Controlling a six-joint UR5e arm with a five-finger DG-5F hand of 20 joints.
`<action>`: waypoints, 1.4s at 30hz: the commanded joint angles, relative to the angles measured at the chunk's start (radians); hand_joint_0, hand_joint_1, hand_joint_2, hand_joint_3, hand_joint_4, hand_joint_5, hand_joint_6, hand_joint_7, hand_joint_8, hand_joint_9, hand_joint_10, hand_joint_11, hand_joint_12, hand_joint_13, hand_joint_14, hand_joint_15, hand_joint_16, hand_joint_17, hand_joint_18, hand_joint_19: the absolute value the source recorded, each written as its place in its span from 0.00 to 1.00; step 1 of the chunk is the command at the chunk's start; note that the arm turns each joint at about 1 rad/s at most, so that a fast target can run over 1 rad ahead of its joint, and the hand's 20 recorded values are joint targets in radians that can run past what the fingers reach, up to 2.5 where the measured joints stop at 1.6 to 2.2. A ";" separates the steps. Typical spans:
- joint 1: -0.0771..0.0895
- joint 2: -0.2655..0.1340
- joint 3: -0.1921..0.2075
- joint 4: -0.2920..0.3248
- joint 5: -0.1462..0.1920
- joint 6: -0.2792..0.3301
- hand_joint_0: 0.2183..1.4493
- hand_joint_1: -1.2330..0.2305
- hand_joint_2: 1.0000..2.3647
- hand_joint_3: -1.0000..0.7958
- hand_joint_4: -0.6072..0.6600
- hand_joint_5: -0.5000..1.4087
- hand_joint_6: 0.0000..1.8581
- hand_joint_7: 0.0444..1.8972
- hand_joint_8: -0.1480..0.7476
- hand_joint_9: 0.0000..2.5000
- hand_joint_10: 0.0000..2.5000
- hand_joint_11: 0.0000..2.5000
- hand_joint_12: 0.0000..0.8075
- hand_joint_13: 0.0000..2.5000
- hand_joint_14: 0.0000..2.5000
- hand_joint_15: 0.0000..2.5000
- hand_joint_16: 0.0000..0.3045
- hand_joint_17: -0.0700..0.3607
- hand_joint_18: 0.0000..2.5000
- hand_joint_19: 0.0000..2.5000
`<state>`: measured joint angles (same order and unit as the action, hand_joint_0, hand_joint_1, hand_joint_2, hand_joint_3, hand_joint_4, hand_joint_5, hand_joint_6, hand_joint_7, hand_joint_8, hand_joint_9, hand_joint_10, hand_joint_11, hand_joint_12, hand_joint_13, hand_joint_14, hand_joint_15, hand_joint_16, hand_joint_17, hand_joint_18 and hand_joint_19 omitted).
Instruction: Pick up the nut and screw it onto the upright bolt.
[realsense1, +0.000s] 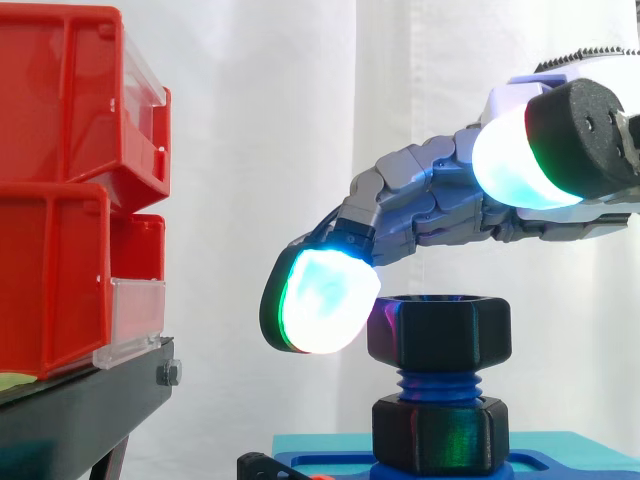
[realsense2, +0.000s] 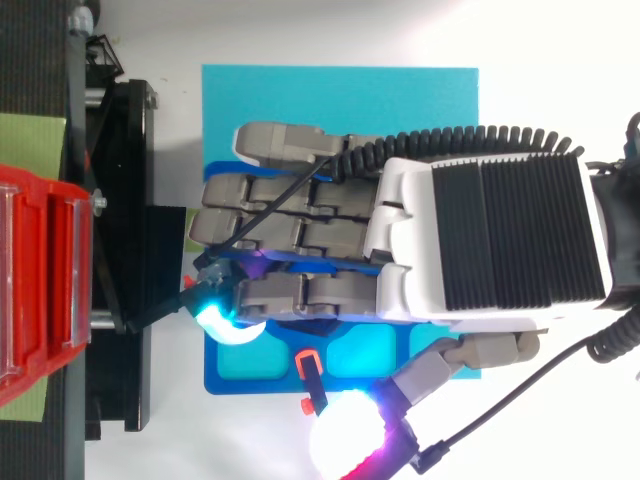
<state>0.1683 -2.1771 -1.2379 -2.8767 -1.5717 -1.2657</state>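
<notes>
Over the upright bolt (realsense1: 438, 386), you had the hand (realsense2: 490, 240) reaching in from the right in the side view, fingers (realsense1: 430, 195) stretched nearly straight and loosely spread, gripping nothing. One fingertip pad (realsense1: 322, 300), glowing white with a green edge, bent down at the left side of the nut (realsense1: 440, 328); whether it touched or was just beside it, could not tell. The thumb pad (realsense1: 515, 160), white-cyan, stood high and to the right, well apart from the nut. The nut was black, hexagonal, sitting level on top of the bolt's blue thread, with some thread bare beneath it. Below the thread sat a black hex collar (realsense1: 440, 436) on a blue fixture (realsense2: 225, 375), which lay on a teal mat (realsense2: 340, 95). From above, your hand's fingers covered most of the nut and bolt; the fingers pointed toward the red bins (realsense1: 60, 150), and the thumb stuck out sideways past the fixture's edge. The bins were stacked on a black stand (realsense1: 90, 410) at the left, well apart from the bolt. A white curtain (realsense1: 260, 120) hung behind.
</notes>
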 joint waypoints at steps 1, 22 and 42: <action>-0.006 -0.001 0.000 -0.006 -0.007 -0.001 0.21 0.67 0.00 0.28 0.67 0.18 0.27 0.38 0.45 0.12 0.00 0.00 0.40 0.03 0.00 0.00 0.13 0.37 0.00 0.00; -0.036 0.000 0.035 -0.070 -0.074 -0.009 0.22 0.66 0.00 0.28 0.68 0.19 0.27 0.45 0.46 0.13 0.00 0.00 0.40 0.04 0.00 0.00 0.13 0.37 0.00 0.00; -0.079 0.000 0.084 -0.154 -0.103 -0.063 0.22 0.66 0.00 0.28 0.69 0.20 0.27 0.50 0.46 0.14 0.00 0.00 0.40 0.06 0.00 0.00 0.13 0.36 0.00 0.00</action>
<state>0.0914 -2.1767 -1.1535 -3.0282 -1.6749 -1.3282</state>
